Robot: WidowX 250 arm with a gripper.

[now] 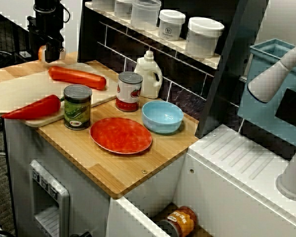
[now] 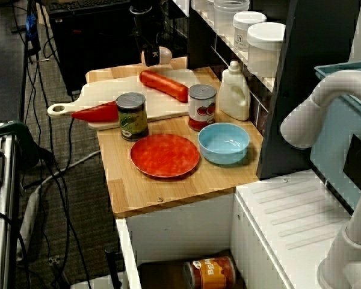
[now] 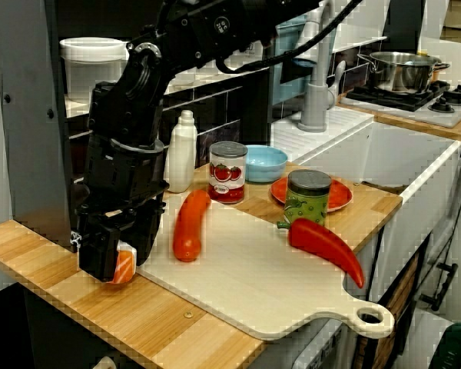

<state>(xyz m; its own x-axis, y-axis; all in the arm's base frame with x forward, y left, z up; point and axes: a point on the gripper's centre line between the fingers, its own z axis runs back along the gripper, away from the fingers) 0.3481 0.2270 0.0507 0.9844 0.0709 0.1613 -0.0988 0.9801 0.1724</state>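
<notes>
Black tool (image 3: 111,257) grips a small orange-and-white rounded piece (image 3: 124,267) at the left end of the wooden bench (image 3: 23,246).
Its jaws are closed on the piece, held low just off the pale cutting board (image 3: 246,284), probably to clear its edge. To the right, the pale blue bowl (image 1: 162,117) and red plate (image 1: 121,135) are empty. The green-labelled tin (image 1: 77,106) and red-labelled tin (image 1: 129,91) are sealed.

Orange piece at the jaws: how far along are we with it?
Done: the jaws are low at the counter's end, shut on the orange piece. In hand: that grip; the piece sits beside the board, close to the counter, and I cannot tell whether it is lifted. Left: any carrying; the carrot and pepper lie on the board, apart from the jaws.
</notes>
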